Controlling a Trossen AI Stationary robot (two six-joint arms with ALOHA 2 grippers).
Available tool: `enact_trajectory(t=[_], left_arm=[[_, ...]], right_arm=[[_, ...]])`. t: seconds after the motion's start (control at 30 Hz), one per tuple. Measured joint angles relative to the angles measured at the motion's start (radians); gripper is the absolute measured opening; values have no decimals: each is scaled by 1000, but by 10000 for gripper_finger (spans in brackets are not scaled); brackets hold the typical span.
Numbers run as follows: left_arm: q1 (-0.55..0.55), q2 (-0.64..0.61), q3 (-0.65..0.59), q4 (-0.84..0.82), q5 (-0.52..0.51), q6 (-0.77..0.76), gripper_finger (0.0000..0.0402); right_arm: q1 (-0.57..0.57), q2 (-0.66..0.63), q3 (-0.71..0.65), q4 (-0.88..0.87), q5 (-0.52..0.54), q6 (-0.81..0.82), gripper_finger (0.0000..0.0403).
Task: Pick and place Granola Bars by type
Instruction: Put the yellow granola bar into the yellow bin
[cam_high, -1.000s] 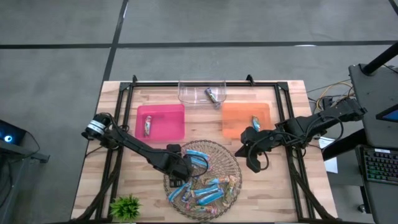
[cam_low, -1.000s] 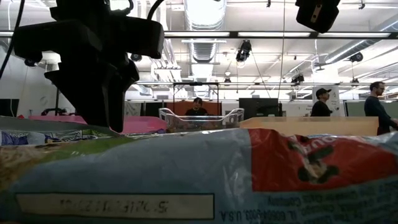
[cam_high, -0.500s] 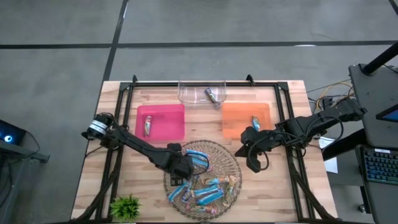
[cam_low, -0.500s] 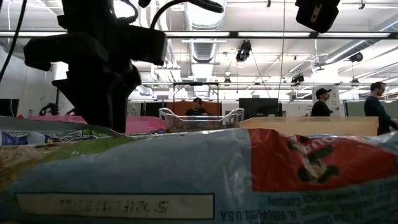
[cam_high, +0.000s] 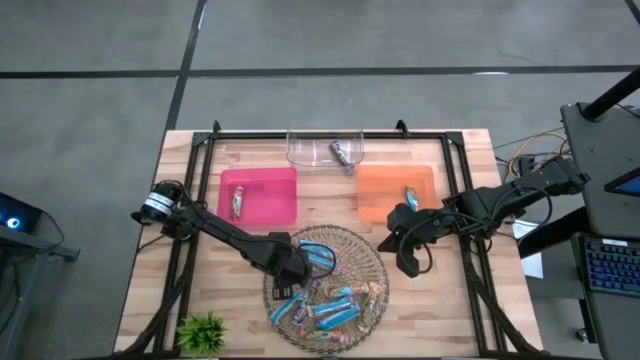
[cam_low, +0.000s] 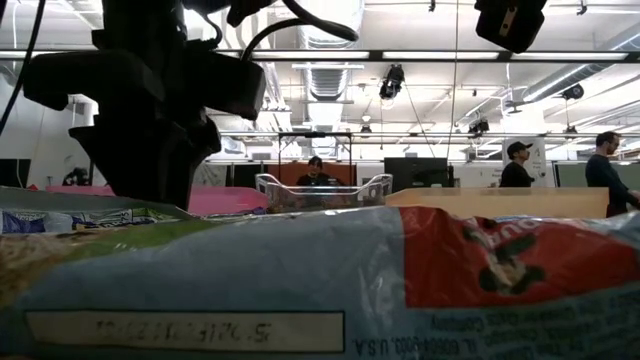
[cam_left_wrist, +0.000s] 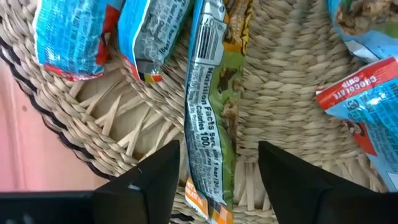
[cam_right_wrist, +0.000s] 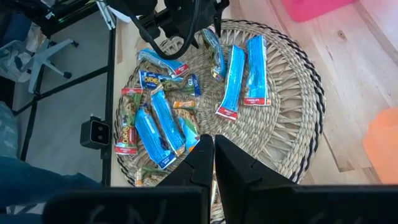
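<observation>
Several granola bars, mostly blue-wrapped, lie in a round woven basket (cam_high: 372, 262) at the table's near middle. My left gripper (cam_high: 300, 266) hangs over the basket's far left part. It is open, and its fingers (cam_left_wrist: 158, 177) stand on either side of a green-wrapped bar (cam_left_wrist: 210, 106) that lies flat on the weave. My right gripper (cam_high: 405, 256) is shut and empty, just right of the basket; it also shows in the right wrist view (cam_right_wrist: 213, 155). In the low view the left gripper (cam_low: 150, 110) stands behind a blue and red wrapper (cam_low: 400, 280).
A pink tray (cam_high: 262, 182) holds one bar (cam_high: 237, 203). A clear tray (cam_high: 310, 150) at the far edge holds one bar (cam_high: 341, 154). An orange tray (cam_high: 385, 190) holds a blue bar (cam_high: 411, 197). A small green plant (cam_high: 203, 331) stands at the near left corner. People show in the room behind.
My left gripper has sunk very slightly over the basket. My right gripper has kept still.
</observation>
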Motion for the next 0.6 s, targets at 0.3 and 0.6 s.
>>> enact_trajectory(t=[0.3,0.6], left_arm=[[8,0,-1,1,15,-5,113],[8,0,-1,7,22,-6,60]], right_arm=[[0,0,0,0,1,0,8],[0,0,0,0,2,0,8]])
